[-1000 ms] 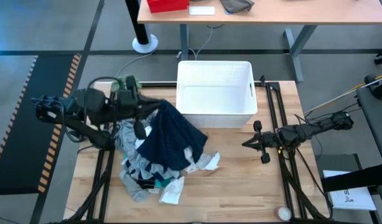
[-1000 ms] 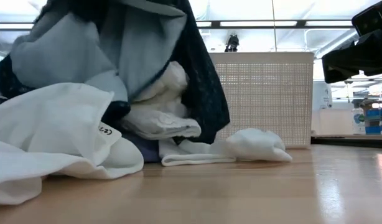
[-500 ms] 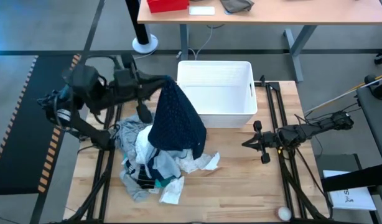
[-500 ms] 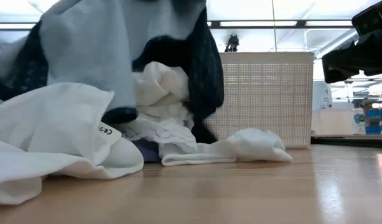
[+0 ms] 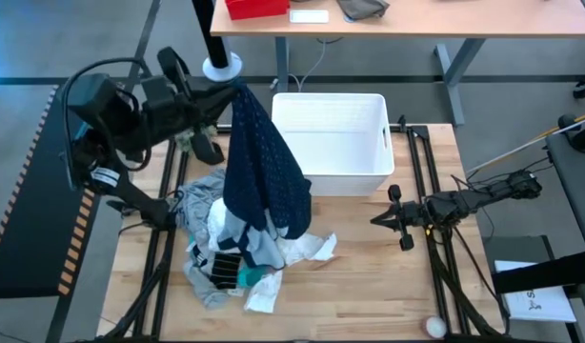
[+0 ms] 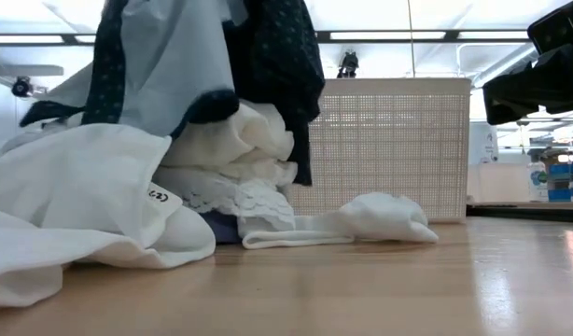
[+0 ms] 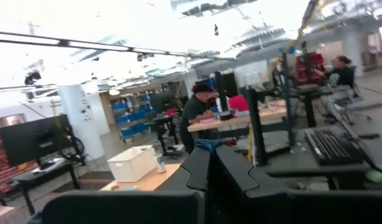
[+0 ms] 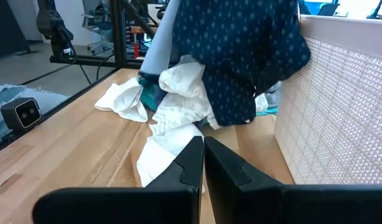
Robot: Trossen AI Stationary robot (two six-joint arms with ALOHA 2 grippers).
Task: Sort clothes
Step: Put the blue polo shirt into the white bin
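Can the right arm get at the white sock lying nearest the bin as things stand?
Probably yes: the right end effector faces the white sock across bare table, nothing between.

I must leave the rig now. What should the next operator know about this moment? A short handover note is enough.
Left gripper: raised beside the white bin, shut on the navy dotted garment, which hangs with its hem on the pile.
Right gripper: shut, empty, waiting low on the table's right.
Pile of clothes: on the table, left of the bin; a white sock lies at its edge.
Done: nothing visible in the bin.
Left: place the navy garment, then sort the rest.
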